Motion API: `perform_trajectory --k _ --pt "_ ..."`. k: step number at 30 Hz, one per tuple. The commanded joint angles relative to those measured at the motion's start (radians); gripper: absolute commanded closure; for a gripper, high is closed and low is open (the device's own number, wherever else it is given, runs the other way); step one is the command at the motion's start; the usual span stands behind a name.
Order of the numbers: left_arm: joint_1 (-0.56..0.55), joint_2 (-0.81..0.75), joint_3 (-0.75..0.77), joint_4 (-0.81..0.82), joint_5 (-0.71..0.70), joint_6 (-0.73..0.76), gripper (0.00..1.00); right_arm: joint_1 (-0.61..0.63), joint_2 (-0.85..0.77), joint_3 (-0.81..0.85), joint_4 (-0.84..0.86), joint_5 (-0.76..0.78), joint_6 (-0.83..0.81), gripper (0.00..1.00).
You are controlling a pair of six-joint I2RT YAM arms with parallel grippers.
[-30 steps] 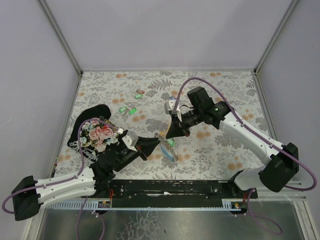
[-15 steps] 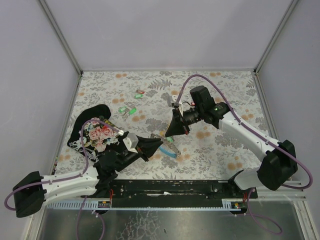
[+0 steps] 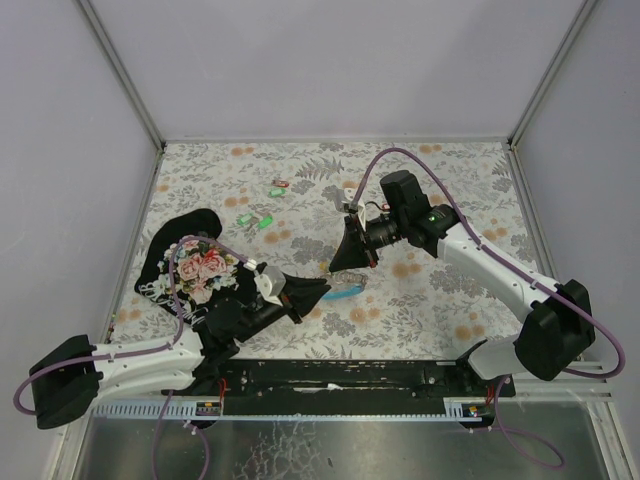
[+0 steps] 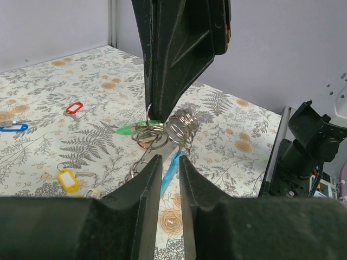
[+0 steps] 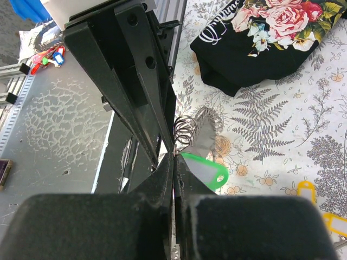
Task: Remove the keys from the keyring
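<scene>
Right gripper (image 3: 334, 269) seemingly pinches keys (image 5: 205, 171) above floral table (image 3: 450, 170).

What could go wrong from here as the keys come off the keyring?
The right hand pinches only an end of the green key tag; it may slip free. The left hand holds the keyring strap just at its tips, so pulling might drag it out. Both hands almost touch and could collide.

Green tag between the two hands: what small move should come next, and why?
Probably the right hand should ease the green tag away from the left hand. The right hand is shut at the tag's end, the left pinches the strap loop, and the tag hangs from the metal rings between them, so a gentle pull might work it free.
</scene>
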Motion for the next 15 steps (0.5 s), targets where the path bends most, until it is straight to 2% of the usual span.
perform_trajectory --k 1,15 --pt "0.007 0.014 0.04 0.095 -0.009 0.001 0.81 -0.005 -0.012 0.001 0.04 -0.048 0.013 1.0" --pt "0.006 0.033 0.054 0.081 -0.055 0.017 0.8 -0.005 -0.015 -0.004 0.04 -0.037 0.009 1.0"
